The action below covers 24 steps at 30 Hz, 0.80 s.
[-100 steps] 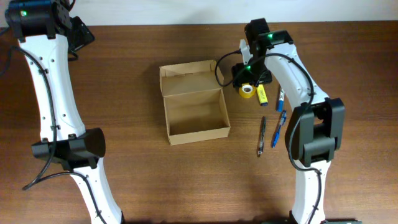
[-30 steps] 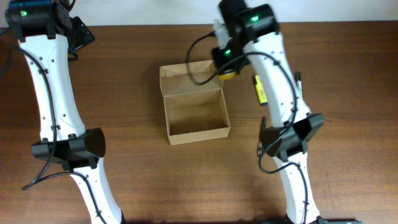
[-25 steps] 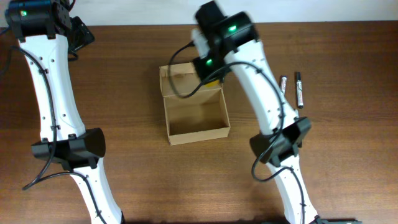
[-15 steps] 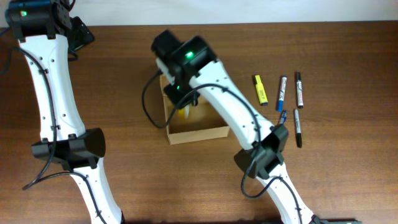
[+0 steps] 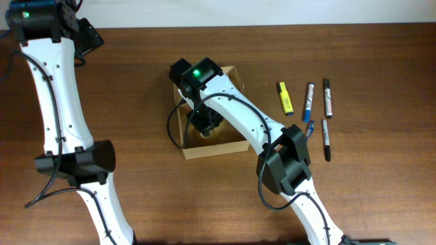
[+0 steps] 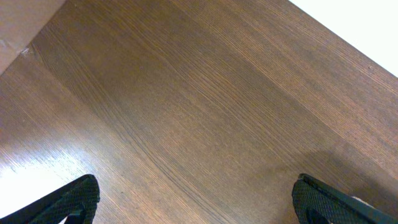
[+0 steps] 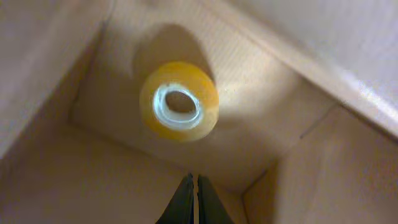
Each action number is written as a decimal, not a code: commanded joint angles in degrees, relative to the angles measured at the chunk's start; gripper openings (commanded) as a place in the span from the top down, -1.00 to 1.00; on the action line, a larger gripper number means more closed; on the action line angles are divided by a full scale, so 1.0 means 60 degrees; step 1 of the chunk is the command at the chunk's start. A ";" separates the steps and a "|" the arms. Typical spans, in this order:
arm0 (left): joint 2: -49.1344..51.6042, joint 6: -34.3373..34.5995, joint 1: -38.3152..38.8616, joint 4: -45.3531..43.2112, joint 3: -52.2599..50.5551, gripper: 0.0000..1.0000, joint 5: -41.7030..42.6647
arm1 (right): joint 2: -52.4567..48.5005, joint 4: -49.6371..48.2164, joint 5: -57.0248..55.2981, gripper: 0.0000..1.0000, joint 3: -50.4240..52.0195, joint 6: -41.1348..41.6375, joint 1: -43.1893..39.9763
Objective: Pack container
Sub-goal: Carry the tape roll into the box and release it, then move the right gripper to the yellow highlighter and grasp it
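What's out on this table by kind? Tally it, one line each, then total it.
Cardboard container: 1
Yellow tape roll, inside the container: 1
Yellow highlighter: 1
Pens and markers: 5 (blue marker, black marker, second black marker, blue pen, partly hidden, and black pen, hidden under my right arm)
Total: 8

Plain tan container (image 5: 218,150); inside it, a yellow tape roll (image 7: 179,101); around it, dark brown wood-grained desk (image 5: 381,190).
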State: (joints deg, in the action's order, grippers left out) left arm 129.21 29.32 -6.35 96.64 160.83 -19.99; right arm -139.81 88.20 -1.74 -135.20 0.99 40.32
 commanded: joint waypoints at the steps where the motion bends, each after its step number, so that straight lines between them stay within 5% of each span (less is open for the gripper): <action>1: -0.0306 -0.0124 -0.0033 0.0004 0.0102 -1.00 -0.0102 | 0.0211 -0.0022 -0.0255 0.92 -0.0291 -0.0160 -0.0219; 14: -0.0306 -0.0124 -0.0033 0.0004 0.0102 -1.00 -0.0102 | 0.0761 0.0546 -0.0408 0.93 -0.5089 0.0211 -0.2288; 24: -0.0306 -0.0120 -0.0033 0.0004 0.0102 -1.00 -0.0102 | 0.0561 0.0714 -0.0062 0.92 -0.3373 0.0484 -0.5319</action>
State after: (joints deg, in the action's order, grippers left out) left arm 129.21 29.32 -6.35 96.62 160.83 -19.99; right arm -135.28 93.08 -4.95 -160.46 3.07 12.86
